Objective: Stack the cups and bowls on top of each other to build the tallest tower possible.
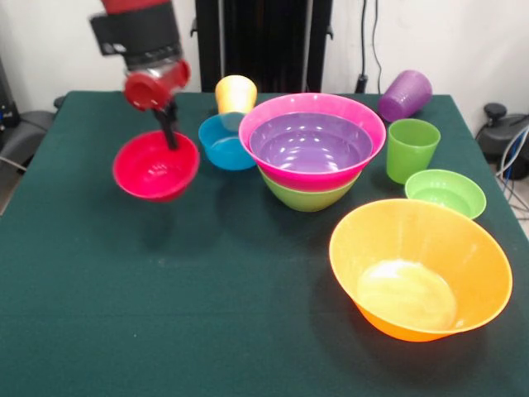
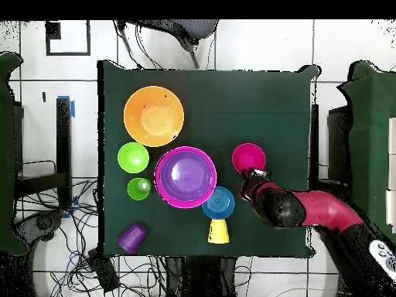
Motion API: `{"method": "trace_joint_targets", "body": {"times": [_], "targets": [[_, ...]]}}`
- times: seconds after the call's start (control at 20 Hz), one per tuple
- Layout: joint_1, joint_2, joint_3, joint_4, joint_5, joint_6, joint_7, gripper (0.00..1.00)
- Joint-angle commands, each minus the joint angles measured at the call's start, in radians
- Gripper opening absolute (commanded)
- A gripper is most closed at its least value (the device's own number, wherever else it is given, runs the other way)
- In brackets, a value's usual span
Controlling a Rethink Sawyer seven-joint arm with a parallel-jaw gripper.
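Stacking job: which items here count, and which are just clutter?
In the job: red bowl held tilted by the pincer; tower (green, pink, purple bowls); blue bowl; orange bowl; light green bowl; yellow cup, green cup, purple cup.

Clutter: cables beside the table.

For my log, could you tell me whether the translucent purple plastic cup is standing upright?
No, the translucent purple plastic cup lies tipped on its side near the table's corner.

Seven bowls [image 1: 420, 269], three cups [image 1: 412, 149].
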Motion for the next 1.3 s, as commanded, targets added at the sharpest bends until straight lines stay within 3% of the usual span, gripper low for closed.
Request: {"method": "trace_joint_targets", "body": {"times": [0.05,0.2,0.35,0.65,1.3], "targets": [[-0.052,-0.126,0.196,0.055,0.023,0.262,-0.267,0.0],[-0.057,-0.129,0.229,0.067,-0.015,0.3,-0.287,0.0],[-0.02,-0.103,0.214,0.083,-0.055,0.337,-0.258,0.0],[-0.051,-0.024,0.331,0.118,-0.008,0.357,-0.263,0.0],[-0.113,-0.107,0.566,0.181,0.045,0.385,-0.232,0.0]]}}
